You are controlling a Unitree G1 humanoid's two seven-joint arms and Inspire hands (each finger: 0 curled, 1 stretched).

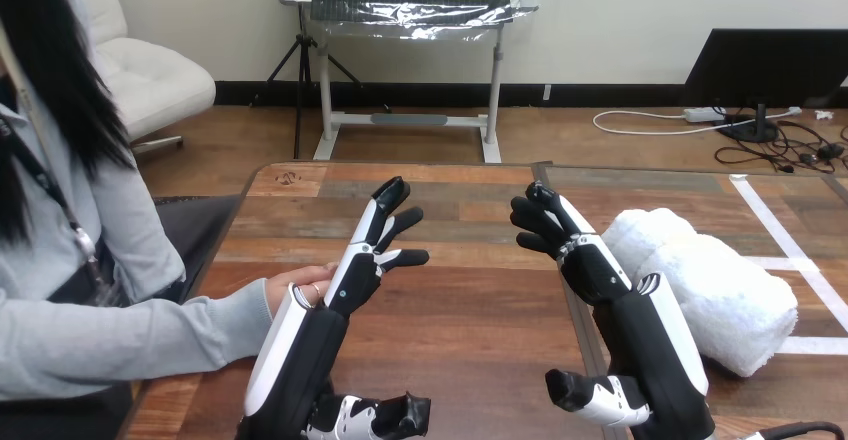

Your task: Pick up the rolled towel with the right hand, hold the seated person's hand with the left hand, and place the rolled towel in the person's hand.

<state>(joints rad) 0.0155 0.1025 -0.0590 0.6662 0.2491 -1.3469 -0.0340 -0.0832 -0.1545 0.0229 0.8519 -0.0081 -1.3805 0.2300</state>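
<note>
Currently: both hands empty, towel on table

Left hand [360, 260] is over the table [470, 310], fingers extended, just beside the person's hand [296, 286] resting on the tabletop. Right hand [585, 260] has loosely bent fingers and holds nothing. Rolled towel [700, 285] lies on the table, just right of the right hand.

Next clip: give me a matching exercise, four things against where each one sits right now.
A rolled towel
B left hand
C right hand
D person's hand

1 at the table's left edge
2 open, beside the person's hand
3 lying on the table, far right
4 empty, just left of the towel

Pairs: A-3, B-2, C-4, D-1
</note>
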